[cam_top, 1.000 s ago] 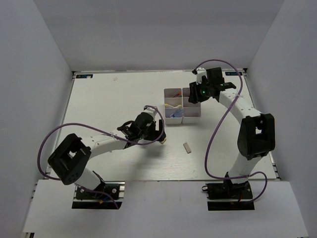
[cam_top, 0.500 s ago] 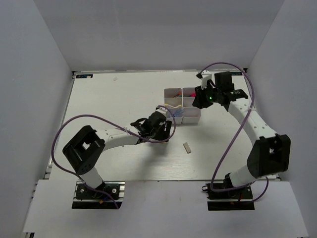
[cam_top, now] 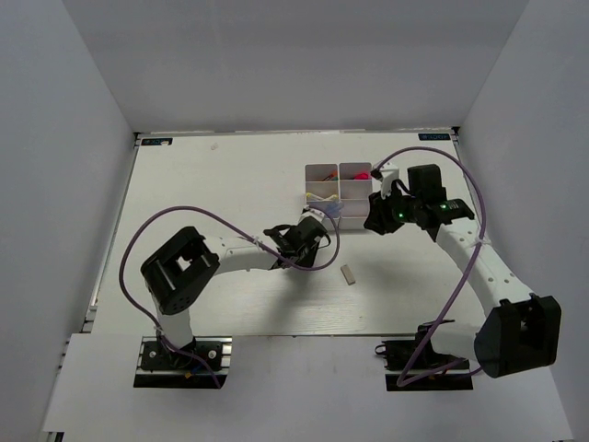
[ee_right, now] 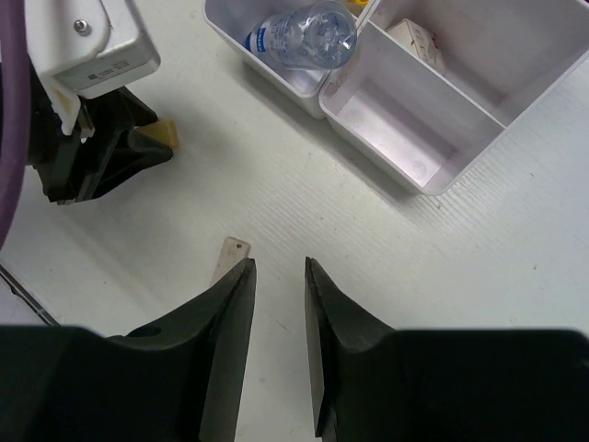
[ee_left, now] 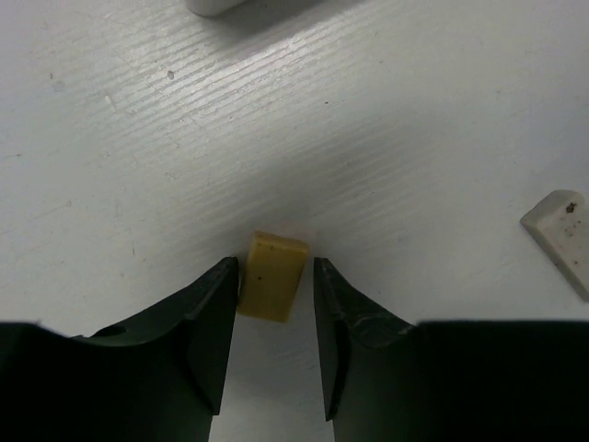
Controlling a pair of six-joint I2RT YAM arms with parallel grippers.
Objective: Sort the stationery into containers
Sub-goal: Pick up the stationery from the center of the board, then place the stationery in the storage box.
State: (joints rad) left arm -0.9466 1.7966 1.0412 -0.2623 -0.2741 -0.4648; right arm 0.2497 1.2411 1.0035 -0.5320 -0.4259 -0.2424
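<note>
A tan eraser (ee_left: 273,276) lies on the table between the tips of my left gripper (ee_left: 274,267). The left finger touches it and a thin gap shows at the right finger. A grey eraser (ee_left: 559,235) lies apart to the right, also seen from above (cam_top: 348,274). My left gripper (cam_top: 316,254) is low, just in front of the white organiser tray (cam_top: 339,184). My right gripper (ee_right: 279,265) hovers open and holds nothing, with the grey eraser (ee_right: 227,259) by its left fingertip. A clear plastic bottle with a blue-white label (ee_right: 304,35) lies in a tray compartment.
The tray (ee_right: 368,138) holds pink (cam_top: 361,173) and pale items in its far compartments. The compartment nearest my right gripper looks bare. My right gripper (cam_top: 375,223) hangs by the tray's near right corner. Grey walls close in the table on three sides.
My left gripper has slid right to the tan eraser and narrowed round it. My right arm has drawn back from over the tray toward its near right corner, its jaws a little narrower.
</note>
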